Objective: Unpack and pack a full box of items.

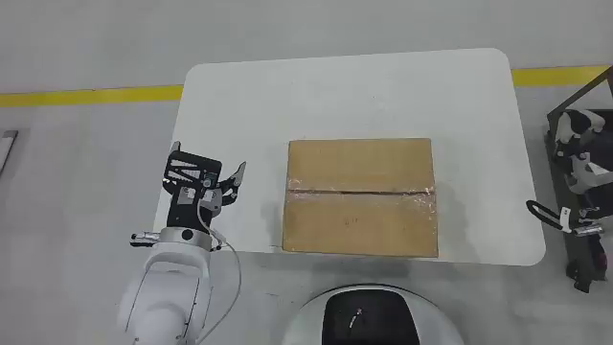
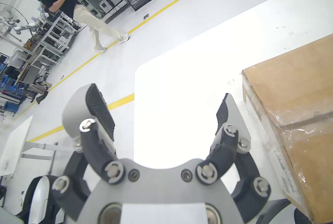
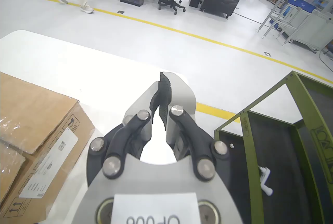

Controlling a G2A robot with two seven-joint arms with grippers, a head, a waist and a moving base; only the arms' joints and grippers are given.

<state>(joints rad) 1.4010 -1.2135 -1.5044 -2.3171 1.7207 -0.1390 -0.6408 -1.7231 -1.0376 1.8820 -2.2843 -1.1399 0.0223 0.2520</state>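
Note:
A closed brown cardboard box (image 1: pixel 360 196) lies on the white table (image 1: pixel 354 96), near the front edge, with clear tape along its middle seam. In the left wrist view the box (image 2: pixel 294 95) is off to one side of my left gripper (image 2: pixel 158 95). That left gripper (image 1: pixel 207 161) hovers open over the table's left edge, a short way from the box, holding nothing. My right gripper (image 3: pixel 163 84) is shut and empty, out past the box's (image 3: pixel 33 110) labelled end, beyond the table's right edge.
A green metal cart (image 3: pixel 273 131) with dark trays stands just beyond the table's right side; a small white part (image 3: pixel 265 180) lies in one tray. Bare tabletop surrounds the box at the back and left. A yellow floor line (image 1: pixel 86 96) runs behind the table.

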